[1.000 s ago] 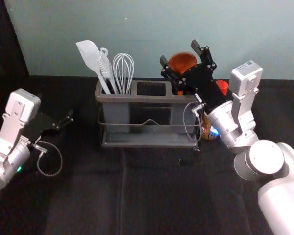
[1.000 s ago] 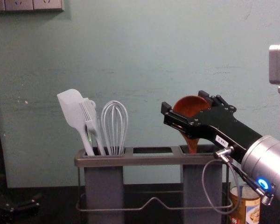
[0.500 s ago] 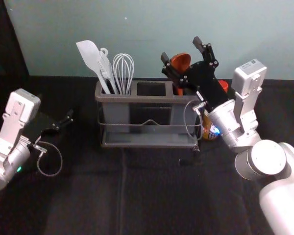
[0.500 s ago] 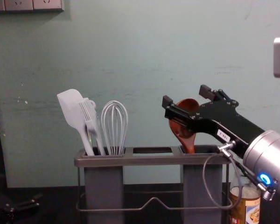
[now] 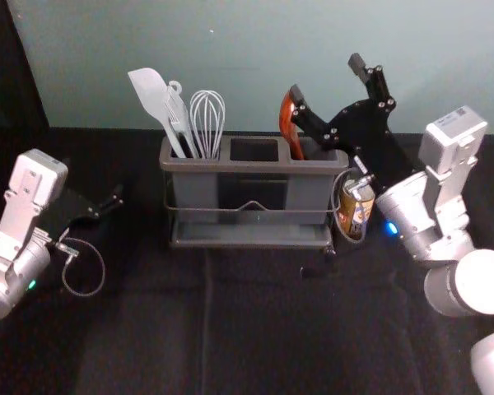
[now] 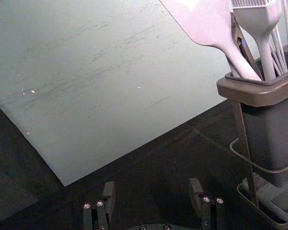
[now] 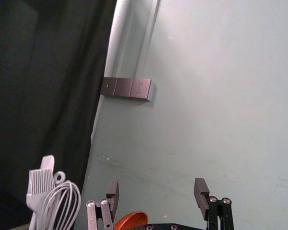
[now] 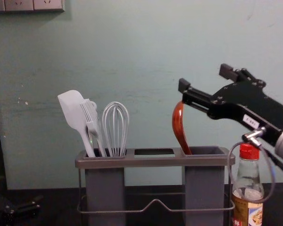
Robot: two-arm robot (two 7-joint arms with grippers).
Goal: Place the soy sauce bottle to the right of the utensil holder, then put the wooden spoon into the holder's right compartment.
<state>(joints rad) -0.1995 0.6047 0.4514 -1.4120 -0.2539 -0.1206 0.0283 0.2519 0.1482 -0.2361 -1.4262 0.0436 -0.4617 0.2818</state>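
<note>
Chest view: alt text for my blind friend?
A brown wooden spoon leans in the right compartment of a grey utensil holder, near the robot's black right gripper, jaws open. A red-capped glass soy sauce bottle stands right of the holder; white utensils fill the left compartment. The left gripper is lower left.

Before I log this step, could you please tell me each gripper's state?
Left gripper: open, holding nothing, left of the holder.
Right gripper: open, holding nothing, near the wooden spoon.

I'm seeing a scuffed grey-green wall (image 5: 263,49) rising behind the black-cloth-covered table (image 5: 263,329), a dark drape (image 7: 38,96) hanging at the left, socket blocks (image 8: 19,4) sitting upper left.
</note>
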